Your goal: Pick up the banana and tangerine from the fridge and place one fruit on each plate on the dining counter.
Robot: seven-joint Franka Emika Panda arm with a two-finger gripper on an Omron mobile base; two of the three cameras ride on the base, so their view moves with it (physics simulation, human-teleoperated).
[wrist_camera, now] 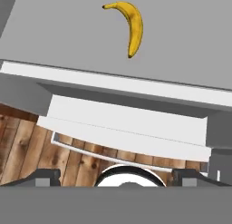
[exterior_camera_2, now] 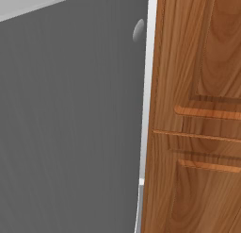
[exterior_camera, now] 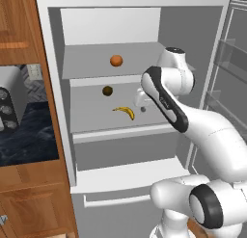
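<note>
Reaching into the fridge (exterior_camera: pixel 212 20), we see a dark fruit (exterior_camera: pixel 107 91) up and to the left of our gripper (exterior_camera: pixel 142 103), the tangerine (exterior_camera: pixel 116 60) one shelf higher, and the banana (exterior_camera: pixel 125 111) lying just left of and below the gripper, untouched. Our jaws stand spread wide, holding nothing.

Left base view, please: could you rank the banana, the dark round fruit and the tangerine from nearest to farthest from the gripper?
From the gripper:
1. Banana, beside it on the middle shelf.
2. Dark round fruit, farther left on that shelf.
3. Tangerine, on the shelf above.
</note>
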